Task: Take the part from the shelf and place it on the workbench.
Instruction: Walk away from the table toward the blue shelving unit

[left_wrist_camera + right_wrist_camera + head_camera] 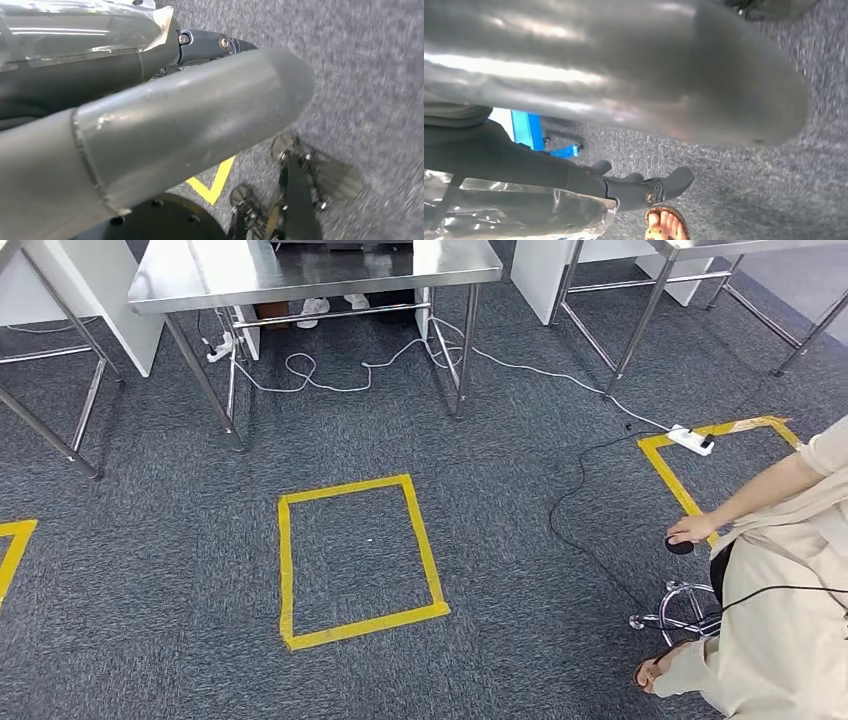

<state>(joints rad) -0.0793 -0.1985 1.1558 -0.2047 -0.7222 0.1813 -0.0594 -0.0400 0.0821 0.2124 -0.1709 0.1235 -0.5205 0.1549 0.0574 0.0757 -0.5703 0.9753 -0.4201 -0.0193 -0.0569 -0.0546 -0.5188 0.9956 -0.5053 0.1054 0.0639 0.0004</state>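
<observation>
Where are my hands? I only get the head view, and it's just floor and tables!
Observer: Your left hand hangs over the grey carpet, holding nothing.
Operator: And my other one?
Observer: Your right hand is empty too, thumb apart from the dark fingers.
Operator: What's near it?
Observer: A blue frame stands on the carpet beyond it.

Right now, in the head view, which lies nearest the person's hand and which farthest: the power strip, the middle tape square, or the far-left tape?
Measured from the person's hand, low on the right:
1. Power strip, just beyond the hand, on the right.
2. Middle tape square, on the centre floor.
3. Far-left tape, at the left edge.
</observation>
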